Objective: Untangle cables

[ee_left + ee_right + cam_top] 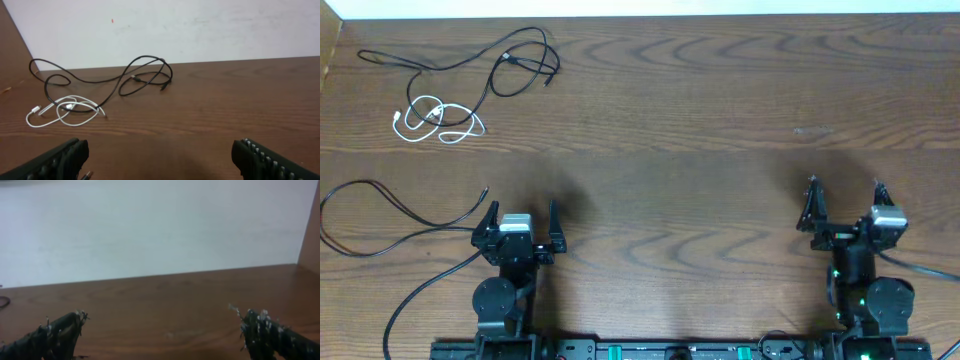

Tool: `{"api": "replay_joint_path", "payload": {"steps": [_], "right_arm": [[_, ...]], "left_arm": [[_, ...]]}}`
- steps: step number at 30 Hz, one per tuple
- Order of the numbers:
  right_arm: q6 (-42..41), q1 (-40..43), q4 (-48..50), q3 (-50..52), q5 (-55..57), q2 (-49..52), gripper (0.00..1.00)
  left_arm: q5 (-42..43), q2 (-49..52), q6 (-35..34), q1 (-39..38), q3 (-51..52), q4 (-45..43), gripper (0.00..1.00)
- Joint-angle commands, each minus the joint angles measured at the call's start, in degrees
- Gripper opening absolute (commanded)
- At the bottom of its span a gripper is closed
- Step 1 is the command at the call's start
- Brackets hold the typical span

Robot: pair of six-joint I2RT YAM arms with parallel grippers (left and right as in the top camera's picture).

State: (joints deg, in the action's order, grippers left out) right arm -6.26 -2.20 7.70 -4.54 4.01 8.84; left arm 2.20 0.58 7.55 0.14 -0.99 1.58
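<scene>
A long black cable (506, 60) lies in loose loops at the far left of the table. A short white cable (440, 120) is coiled just in front of it, and the black one crosses it. Both show in the left wrist view, black (100, 81) and white (65, 107). A second black cable (480, 198) loops along the left edge. Its plug end lies beside my left gripper (521, 208) and shows at the bottom of the left wrist view (86, 175). My left gripper (160, 147) is open and empty. My right gripper (845, 195) (162, 317) is open and empty at the near right, far from all cables.
The table is dark wood (700, 120) with a white wall behind its far edge. A thicker black robot cable (420, 290) trails from just behind the left gripper toward the near left. Another runs off to the right from the right arm (920, 268).
</scene>
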Motion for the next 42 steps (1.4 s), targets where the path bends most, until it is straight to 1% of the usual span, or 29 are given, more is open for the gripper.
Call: {"api": "replay_joint_path", "payload": {"steps": [1,7,15,22,32,36,38,42], "right_arm": [[0.7,0.3,0.5,2.7,0.4,-4.0,0.99],[0.5,0.2,-0.9,4.2,0.4,-8.1,0.99],[0.6,-0.3,-2.6,4.2,0.4,-8.6,0.99],[-0.1,-0.1,-11.9,4.2,-0.1,-8.5,0.99],[-0.1,0.0,-11.6,4.2,-0.5,-8.5,0.99],[1.4,-0.4,-12.2,4.2,-1.8,-8.5,0.99],[5.6,-0.6,-12.3,4.2,-3.8,-8.5,0.99],[6.8,-1.2,-12.4,4.3,-3.9,-8.5,0.99]], "left_arm": [[-1.8,-0.3,0.4,-0.2,0.8,2.6,0.97],[-1.8,-0.3,0.4,-0.2,0.8,2.6,0.97],[-1.8,-0.3,0.4,-0.2,0.8,2.6,0.97],[-1.8,-0.3,0.4,-0.2,0.8,2.6,0.97],[-1.8,-0.3,0.4,-0.2,0.8,2.6,0.97],[-1.8,-0.3,0.4,-0.2,0.8,2.6,0.97],[-1.8,-0.3,0.4,-0.2,0.8,2.6,0.97],[-1.8,-0.3,0.4,-0.2,0.8,2.6,0.97]]}}
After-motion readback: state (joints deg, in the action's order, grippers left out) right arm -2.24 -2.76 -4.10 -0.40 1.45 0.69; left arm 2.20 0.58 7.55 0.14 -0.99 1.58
